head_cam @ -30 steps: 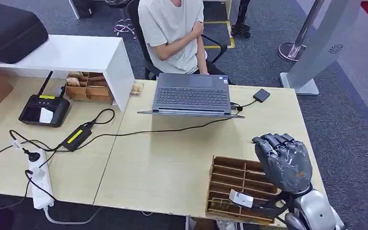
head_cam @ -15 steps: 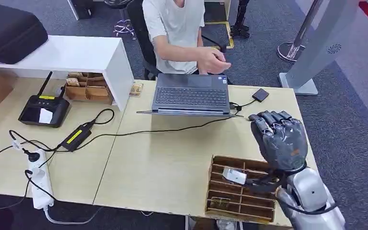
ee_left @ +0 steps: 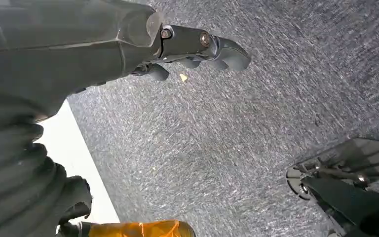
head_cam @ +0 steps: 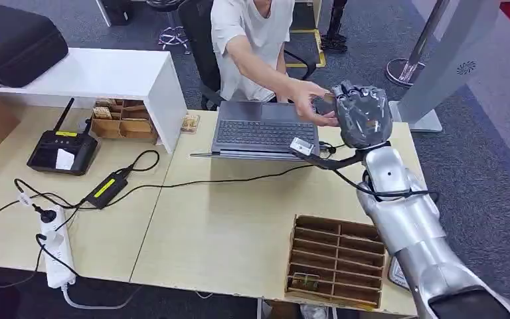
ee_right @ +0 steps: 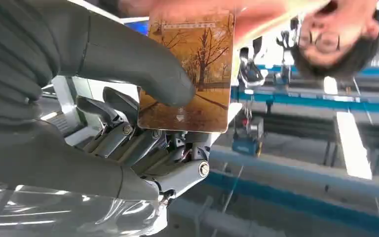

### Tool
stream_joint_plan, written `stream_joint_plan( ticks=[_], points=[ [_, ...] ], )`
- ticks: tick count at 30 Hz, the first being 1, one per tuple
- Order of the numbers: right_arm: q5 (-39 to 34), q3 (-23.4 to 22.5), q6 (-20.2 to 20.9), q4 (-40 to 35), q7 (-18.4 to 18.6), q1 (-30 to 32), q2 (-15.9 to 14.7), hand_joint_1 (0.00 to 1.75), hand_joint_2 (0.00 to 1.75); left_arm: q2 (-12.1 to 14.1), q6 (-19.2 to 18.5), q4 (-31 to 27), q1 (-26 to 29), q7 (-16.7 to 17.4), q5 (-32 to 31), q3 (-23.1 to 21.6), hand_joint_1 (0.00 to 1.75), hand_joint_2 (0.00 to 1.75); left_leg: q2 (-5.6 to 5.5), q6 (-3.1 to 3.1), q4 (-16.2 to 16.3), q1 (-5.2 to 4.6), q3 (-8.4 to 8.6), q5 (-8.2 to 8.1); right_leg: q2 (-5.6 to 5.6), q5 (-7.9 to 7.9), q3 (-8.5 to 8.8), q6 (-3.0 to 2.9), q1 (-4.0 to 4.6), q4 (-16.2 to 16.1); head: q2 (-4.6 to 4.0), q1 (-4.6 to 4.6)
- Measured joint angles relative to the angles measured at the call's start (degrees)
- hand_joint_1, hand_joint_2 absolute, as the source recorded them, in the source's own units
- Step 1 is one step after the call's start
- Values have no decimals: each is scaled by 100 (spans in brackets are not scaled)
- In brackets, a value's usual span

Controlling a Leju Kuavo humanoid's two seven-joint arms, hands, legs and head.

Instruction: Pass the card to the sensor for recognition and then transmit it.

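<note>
Right hand: the right hand (head_cam: 362, 114) is raised over the far edge of the table (head_cam: 239, 226), to the right of the laptop (head_cam: 265, 131). It pinches the card (ee_right: 192, 69), thumb pressed on the printed face and the darker fingers (ee_right: 128, 133) behind.
Card: a brown card with a picture of trees, held by one end so the other end sticks out free. From above I can barely make it out past the knuckles.
Person: the seated person reaches across, and their hand (head_cam: 309, 100) is right at the robot's hand, seemingly on or just beside the card's free end. I can't tell whether they have a grip yet.
Step in hand: looks to me like the handover.
Doing it well: I'd keep the arm steady and the card's free end presented, and loosen the thumb only once the person clearly has it, since an early release would drop it onto the laptop.
Left hand: the left hand (ee_left: 197, 47) hangs over grey carpet with nothing in it. Its fingers are open, not curled.
Near rack: the slotted wooden rack (head_cam: 335, 259) at the table's near edge has one small card-like item (head_cam: 305, 284) in a front slot. The other slots look bare.
Far box: a small wooden box (head_cam: 121, 119) under the white shelf (head_cam: 93, 73) holds what appear to be more cards.
</note>
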Motion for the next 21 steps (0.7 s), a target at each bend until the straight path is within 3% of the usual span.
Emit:
stream_joint_plan(
  ticks=[1, 2, 8, 21],
  points=[
    [0, 49, 0, 250, 38, -142, 42, 175, 175, -11, -7, 0, -5, 2, -4, -11, 0, 175, 0, -2, 0, 0, -1, 1, 0, 0, -1, 0, 0, 0, 0, 2],
    [0, 88, -2, 505, 70, -250, 79, 0, 175, -22, -7, 0, -9, 2, -7, -11, 0, 175, 0, -2, 0, 0, -1, 1, 0, 0, -2, 0, 0, 0, 0, 0],
    [-20, 204, -4, 1151, 127, -487, 173, 0, 175, -70, -24, 0, -15, 2, -32, -13, 0, 175, 1, -2, 0, 0, -3, 1, 3, 0, -4, 0, 0, -1, 0, 2],
    [-18, 265, -7, 1497, 186, -494, 184, 0, 175, -96, -7, 0, -8, 61, 2, -11, 0, 175, 1, -2, 0, 0, -4, 1, 2, 0, -5, 0, 0, -1, 0, 2]
  ],
)
